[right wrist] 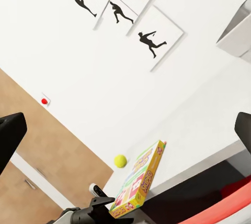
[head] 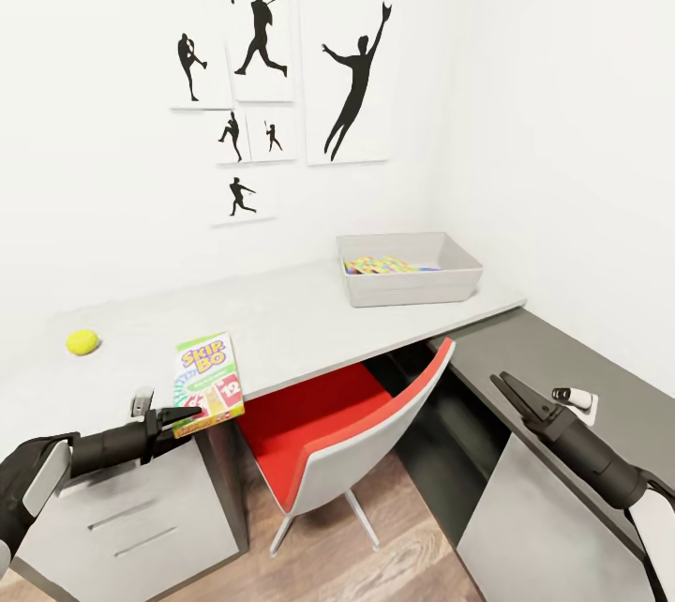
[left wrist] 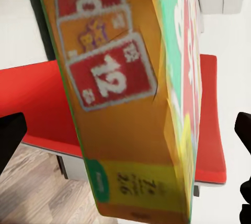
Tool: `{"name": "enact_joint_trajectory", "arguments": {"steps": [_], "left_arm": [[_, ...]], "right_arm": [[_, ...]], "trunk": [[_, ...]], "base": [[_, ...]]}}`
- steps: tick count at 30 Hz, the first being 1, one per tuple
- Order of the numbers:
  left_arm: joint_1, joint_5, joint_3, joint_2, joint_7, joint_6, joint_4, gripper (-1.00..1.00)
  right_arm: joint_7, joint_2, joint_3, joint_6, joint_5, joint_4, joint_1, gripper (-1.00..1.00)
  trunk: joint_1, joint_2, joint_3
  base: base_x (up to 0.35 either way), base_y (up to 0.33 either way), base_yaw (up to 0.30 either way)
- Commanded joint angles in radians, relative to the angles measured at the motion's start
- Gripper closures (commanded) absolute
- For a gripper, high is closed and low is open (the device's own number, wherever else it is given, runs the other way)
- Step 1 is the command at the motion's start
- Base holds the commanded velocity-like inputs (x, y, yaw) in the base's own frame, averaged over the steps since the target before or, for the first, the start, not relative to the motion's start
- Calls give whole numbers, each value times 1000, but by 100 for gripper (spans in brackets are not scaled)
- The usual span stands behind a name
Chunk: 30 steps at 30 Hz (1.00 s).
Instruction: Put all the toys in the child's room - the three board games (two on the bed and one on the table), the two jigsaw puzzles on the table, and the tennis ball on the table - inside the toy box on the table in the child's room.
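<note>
1. Toy box (head: pixel 410 281) sat far right on the table (head: pixel 281 321), holding jigsaw puzzles (head: pixel 380 264).
2. Left gripper (head: pixel 187 416) was open around the Skip-Bo game (head: pixel 207 383) at the near table edge.
3. Right gripper (head: pixel 511 391) was spread, empty.
4. Tennis ball (head: pixel 82 341) lay far left.
</note>
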Motion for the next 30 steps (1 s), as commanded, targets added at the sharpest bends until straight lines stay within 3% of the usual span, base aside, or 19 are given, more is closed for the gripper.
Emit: {"name": "enact_joint_trajectory", "arguments": {"steps": [1,13,14,27,30], "left_arm": [[-1,-2,1,0,-4,4,0,-100],[-1,-2,1,-2,-3,4,0,-100],[-1,-2,1,-2,-4,4,0,100],[-1,-2,1,0,-5,5,0,100],[-1,-2,1,0,-8,5,0,100]], "right_arm": [[0,0,0,6,-5,0,-1,-100],[0,0,-1,6,-5,1,-1,-100],[0,0,-1,6,-5,1,-1,-100],[0,0,0,6,-5,1,-1,-100],[0,0,0,6,-5,0,-1,-100]], "trunk": [[0,-1,-1],[0,-1,-1],[0,-1,-1],[0,-1,-1],[-12,20,8]], "base": [[8,0,0],[50,0,0],[4,0,0],[0,0,0],[0,0,0]]}}
